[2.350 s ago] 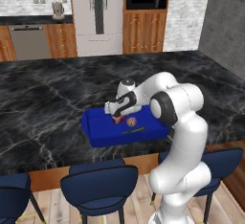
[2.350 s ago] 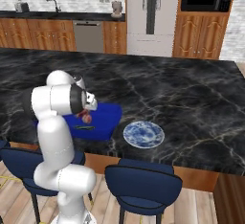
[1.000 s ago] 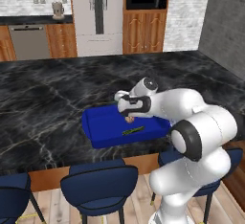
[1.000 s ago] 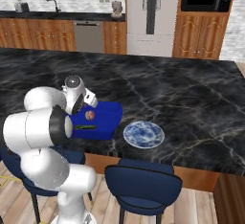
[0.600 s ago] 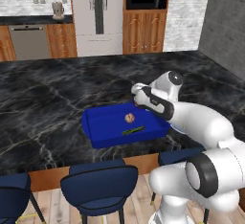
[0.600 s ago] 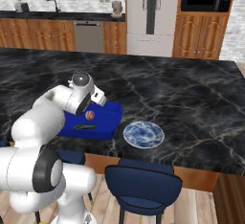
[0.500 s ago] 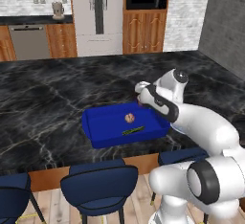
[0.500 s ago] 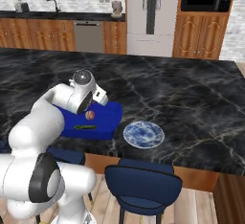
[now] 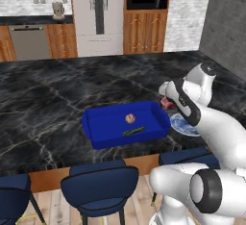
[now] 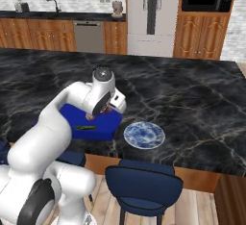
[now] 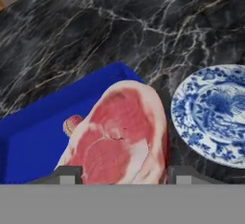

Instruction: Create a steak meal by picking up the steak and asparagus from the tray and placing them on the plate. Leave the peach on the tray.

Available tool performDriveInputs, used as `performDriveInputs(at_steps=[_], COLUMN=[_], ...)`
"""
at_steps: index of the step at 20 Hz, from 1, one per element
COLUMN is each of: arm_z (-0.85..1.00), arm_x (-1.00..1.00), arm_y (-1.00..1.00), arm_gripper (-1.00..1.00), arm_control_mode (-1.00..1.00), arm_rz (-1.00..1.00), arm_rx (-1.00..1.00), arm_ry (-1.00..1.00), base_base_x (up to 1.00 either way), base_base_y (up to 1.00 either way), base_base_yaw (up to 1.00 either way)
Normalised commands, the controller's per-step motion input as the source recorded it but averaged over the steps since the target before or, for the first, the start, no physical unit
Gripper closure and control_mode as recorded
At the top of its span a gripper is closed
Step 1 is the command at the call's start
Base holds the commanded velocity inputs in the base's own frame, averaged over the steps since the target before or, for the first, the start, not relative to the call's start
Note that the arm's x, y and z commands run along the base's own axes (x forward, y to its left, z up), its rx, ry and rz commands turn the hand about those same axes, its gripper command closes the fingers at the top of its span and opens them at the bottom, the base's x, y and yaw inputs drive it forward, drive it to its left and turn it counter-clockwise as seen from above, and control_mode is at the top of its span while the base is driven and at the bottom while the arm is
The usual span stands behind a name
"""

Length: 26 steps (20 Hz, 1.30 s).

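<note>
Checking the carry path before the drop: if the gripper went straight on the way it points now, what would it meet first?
Probably the tray at its right end: the gripper, shut on the steak, looks down over the corner beside the plate. Depth is unclear.

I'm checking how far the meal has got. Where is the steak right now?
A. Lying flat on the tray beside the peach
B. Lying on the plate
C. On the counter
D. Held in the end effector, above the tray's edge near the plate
D: the steak sits between the end effector's fingertips, over the tray's edge, with the plate bare beside it.
</note>
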Motion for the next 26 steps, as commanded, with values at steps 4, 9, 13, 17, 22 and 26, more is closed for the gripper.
performDriveInputs(at_steps=[4, 9, 13, 17, 22, 26], arm_z=[-0.14, -0.36, -0.52, -0.54, -0.47, -0.40], arm_x=[-0.10, 0.02, 0.11, 0.16, 0.20, 0.38], arm_y=[-0.89, -0.88, -0.67, -0.36, -0.29, -0.06], arm_gripper=[1.00, 1.00, 1.00, 1.00, 1.00, 1.00], arm_control_mode=[-1.00, -1.00, -1.00, -1.00, -1.00, -1.00], arm_rz=[-0.06, -0.09, -0.06, 0.00, 0.00, 0.00], arm_rx=[-0.01, 0.00, 0.00, 0.00, 0.00, 0.00], arm_ry=[0.18, 0.15, 0.12, 0.08, 0.07, 0.02], base_base_x=[0.00, 0.00, 0.00, 0.00, 0.00, 0.00], base_base_y=[0.00, 0.00, 0.00, 0.00, 0.00, 0.00], base_base_yaw=[0.00, 0.00, 0.00, 0.00, 0.00, 0.00])
